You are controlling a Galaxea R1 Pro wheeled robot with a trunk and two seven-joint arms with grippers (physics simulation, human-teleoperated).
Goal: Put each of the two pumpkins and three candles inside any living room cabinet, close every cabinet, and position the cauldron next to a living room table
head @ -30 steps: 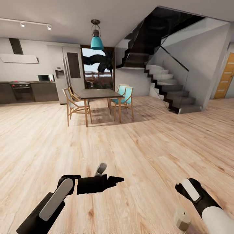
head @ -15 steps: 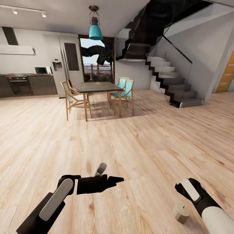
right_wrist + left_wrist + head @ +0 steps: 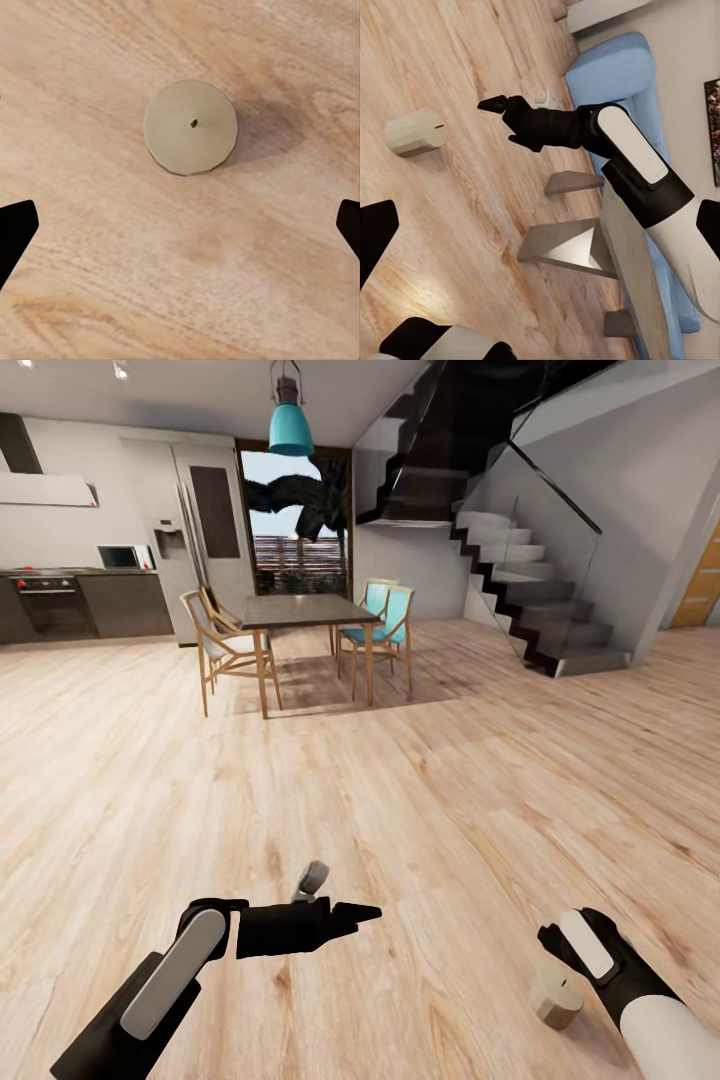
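Note:
One beige candle (image 3: 556,998) stands upright on the wooden floor just below my right gripper (image 3: 553,952). From above, in the right wrist view, the candle (image 3: 190,127) shows its round top and wick hole. It lies ahead of the right gripper (image 3: 180,225), whose jaws are open and apart from it. The left wrist view shows the same candle (image 3: 414,133) beside the right gripper (image 3: 493,103). My left gripper (image 3: 350,913) hovers over bare floor, open and empty. The pumpkins, cabinet and cauldron are out of view.
A dining table (image 3: 305,612) with wooden and teal chairs (image 3: 388,622) stands ahead. A staircase (image 3: 520,590) rises at the right and the kitchen counter (image 3: 90,600) is at the far left. The left wrist view shows a blue sofa (image 3: 615,75) and a low table (image 3: 626,247).
The whole view has shifted as the robot moved. The candle now sits closer under the right gripper. Both arms hold the same pose.

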